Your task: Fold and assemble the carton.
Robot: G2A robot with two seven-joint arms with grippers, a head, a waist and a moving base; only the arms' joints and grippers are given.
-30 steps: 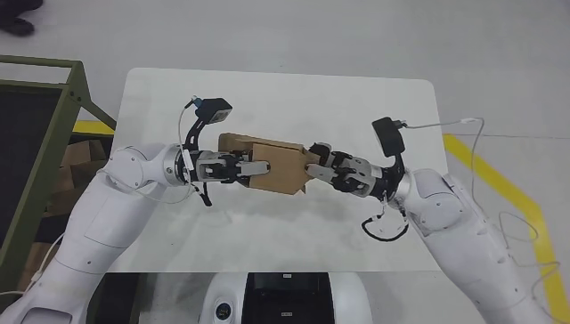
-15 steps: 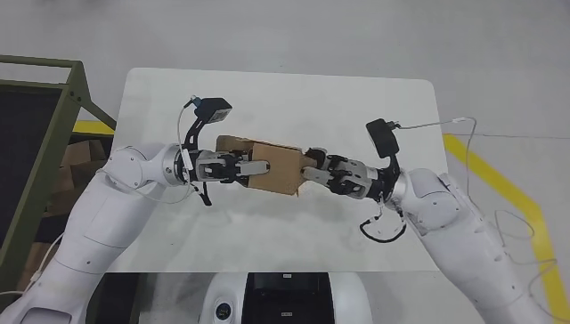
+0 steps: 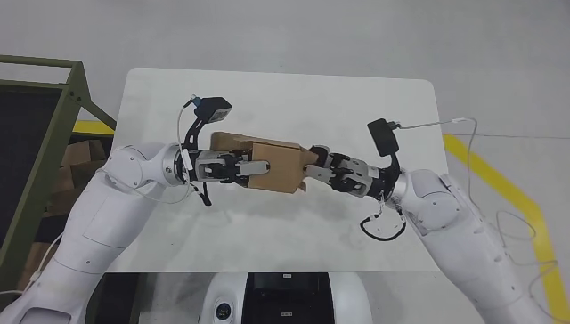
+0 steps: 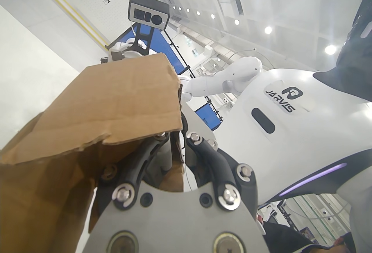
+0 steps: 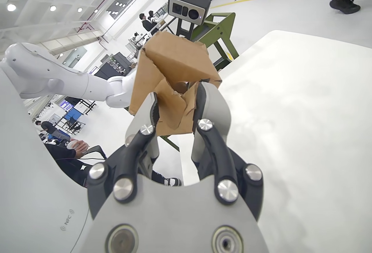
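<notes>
Holds the brown cardboard carton (image 3: 276,166) up over the white table (image 3: 356,101). Pinches one end flap in the left gripper (image 4: 177,140), fingers narrow; squeezes the crumpled other end in the right gripper (image 5: 178,97). Seems light, bendy, easy to rip: grab flap edges.

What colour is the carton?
The carton is plain brown cardboard; the right wrist view shows it best.

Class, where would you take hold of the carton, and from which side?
By its end flaps, coming in level from either end: the carton is long with broad panels, and only the flaps are thin enough to pinch.
</notes>
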